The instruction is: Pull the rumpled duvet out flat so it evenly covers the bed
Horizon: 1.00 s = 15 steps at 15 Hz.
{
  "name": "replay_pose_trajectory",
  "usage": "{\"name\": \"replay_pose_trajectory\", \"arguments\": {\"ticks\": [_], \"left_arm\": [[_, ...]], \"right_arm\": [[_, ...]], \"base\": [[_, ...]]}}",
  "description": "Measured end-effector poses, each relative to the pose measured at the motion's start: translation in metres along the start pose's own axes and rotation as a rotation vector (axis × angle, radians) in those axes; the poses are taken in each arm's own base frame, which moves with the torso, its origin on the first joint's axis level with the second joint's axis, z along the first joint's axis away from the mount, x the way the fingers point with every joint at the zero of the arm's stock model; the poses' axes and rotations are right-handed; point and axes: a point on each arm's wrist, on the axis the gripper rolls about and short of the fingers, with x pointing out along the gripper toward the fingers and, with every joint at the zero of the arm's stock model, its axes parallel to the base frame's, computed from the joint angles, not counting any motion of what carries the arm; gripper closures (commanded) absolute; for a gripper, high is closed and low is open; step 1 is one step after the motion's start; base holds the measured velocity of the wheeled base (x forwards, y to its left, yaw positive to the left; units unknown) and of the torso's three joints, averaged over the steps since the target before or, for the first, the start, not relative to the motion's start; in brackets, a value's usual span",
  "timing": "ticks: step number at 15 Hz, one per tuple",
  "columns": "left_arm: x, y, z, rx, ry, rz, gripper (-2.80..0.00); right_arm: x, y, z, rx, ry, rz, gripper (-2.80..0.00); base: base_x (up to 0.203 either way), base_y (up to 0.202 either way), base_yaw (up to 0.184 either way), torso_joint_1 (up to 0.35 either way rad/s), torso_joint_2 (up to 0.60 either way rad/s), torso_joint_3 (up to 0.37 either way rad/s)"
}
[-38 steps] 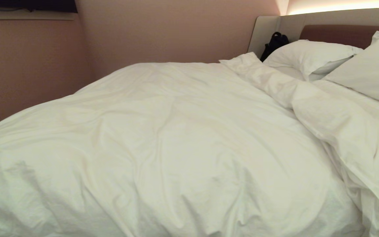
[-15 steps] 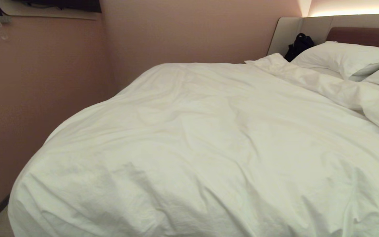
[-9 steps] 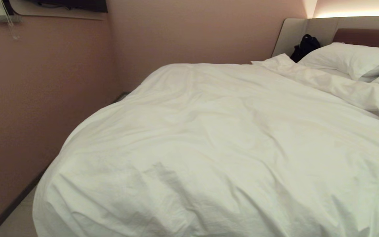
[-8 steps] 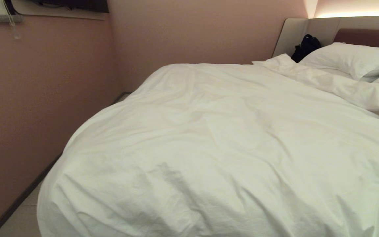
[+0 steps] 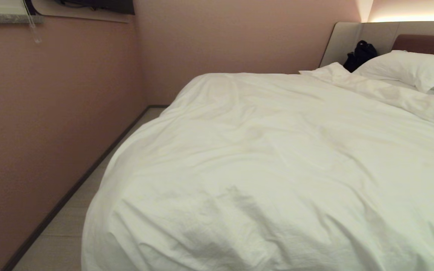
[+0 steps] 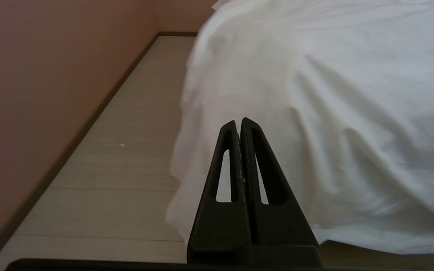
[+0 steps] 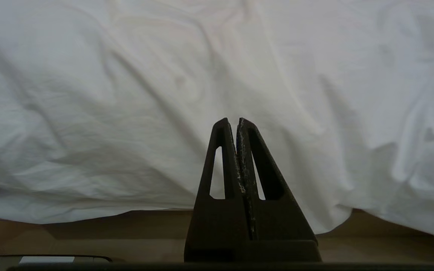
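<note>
The duvet (image 5: 277, 169) is found heaped over the bed's foot corner, its hem hanging near the floor (image 6: 119, 150). Left gripper (image 6: 239, 121) and right gripper (image 7: 237, 120) are pressed closed, empty, just before that hem. Approach stage is judged; opening and seizing the hem is required next.

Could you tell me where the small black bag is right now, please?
In the head view, the small black bag sits far right, against the beige padded headboard, just behind the plump white pillow.

Black tapered left claw (image 6: 241, 121), right claw (image 7: 236, 120) (scuffed), slotted fingers (image 6: 222, 165)
</note>
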Motion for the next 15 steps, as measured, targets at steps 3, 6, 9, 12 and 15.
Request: {"name": "replay_pose_trajectory", "arguments": {"ticks": [3, 6, 9, 12, 15], "left_arm": [[0.0000, 0.0000, 0.0000, 0.000, 0.000, 0.000, 0.00], [0.0000, 0.0000, 0.0000, 0.000, 0.000, 0.000, 0.00], [0.0000, 0.0000, 0.0000, 0.000, 0.000, 0.000, 0.00], [0.0000, 0.0000, 0.0000, 0.000, 0.000, 0.000, 0.00], [0.0000, 0.0000, 0.0000, 0.000, 0.000, 0.000, 0.00]], "right_arm": [[0.0000, 0.0000, 0.0000, 0.000, 0.000, 0.000, 0.00], [0.0000, 0.0000, 0.0000, 0.000, 0.000, 0.000, 0.00], [0.0000, 0.0000, 0.0000, 0.000, 0.000, 0.000, 0.00], [0.0000, 0.0000, 0.0000, 0.000, 0.000, 0.000, 0.00], [0.0000, 0.0000, 0.0000, 0.000, 0.000, 0.000, 0.00]], "base": [[0.000, 0.198, -0.001, 0.003, 0.00, 0.000], [0.000, 0.196, 0.000, 0.006, 0.00, 0.003], [0.000, 0.195, 0.002, 0.000, 0.00, 0.003], [0.000, 0.194, -0.001, 0.004, 0.00, 0.003], [0.000, 0.195, 0.000, 0.002, 0.00, 0.003]]}}
